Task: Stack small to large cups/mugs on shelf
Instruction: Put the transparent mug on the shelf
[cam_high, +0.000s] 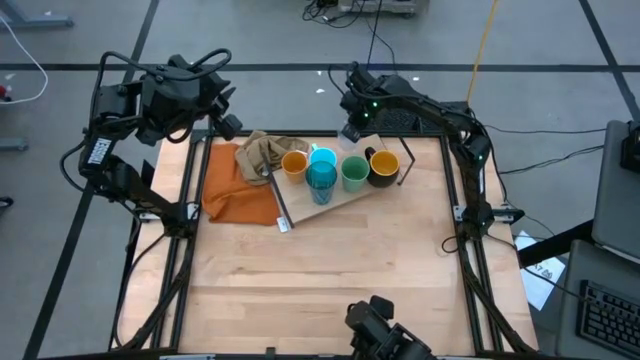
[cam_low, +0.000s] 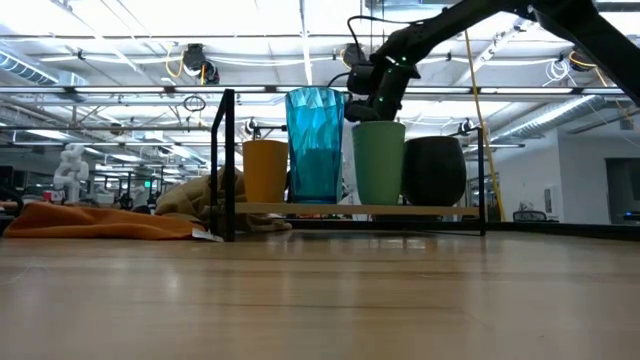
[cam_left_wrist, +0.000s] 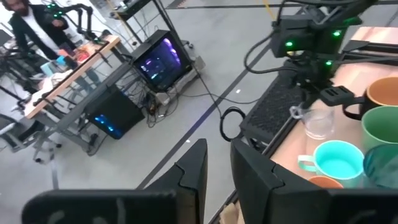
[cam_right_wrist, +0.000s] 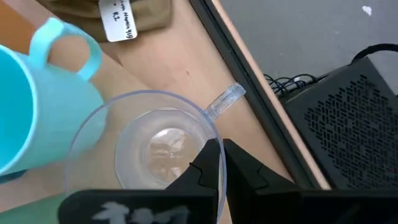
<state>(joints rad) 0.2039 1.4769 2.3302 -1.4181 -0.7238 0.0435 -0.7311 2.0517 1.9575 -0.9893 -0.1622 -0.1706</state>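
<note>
The wooden shelf (cam_high: 345, 201) stands on thin black legs at the table's far middle. On it stand the orange cup (cam_high: 294, 163), the light-blue mug (cam_high: 323, 156), the teal tumbler (cam_high: 320, 183), the green cup (cam_high: 354, 173) and the black mug (cam_high: 383, 167). My right gripper (cam_high: 350, 131) is just beyond the shelf's far edge, shut on the clear glass (cam_right_wrist: 155, 146), which has a small handle (cam_right_wrist: 225, 99). My left gripper (cam_high: 228, 123) waits high over the table's far left corner, open by a narrow gap (cam_left_wrist: 219, 163), and holds nothing. My right gripper holds the clear glass by its rim (cam_right_wrist: 210, 134), right beside the handle. One finger (cam_right_wrist: 205, 163) is inside the glass and the other (cam_right_wrist: 245, 169) outside. The fingers come from above, pointing down. The glass is upright below them; whether its base touches the table I cannot tell.
An orange cloth (cam_high: 236, 192) and a crumpled tan cloth (cam_high: 262, 153) lie left of the shelf, the tan one against its left end. The near half of the table (cam_high: 330, 280) is bare wood. A black box (cam_right_wrist: 360, 118) stands just past the far edge.
</note>
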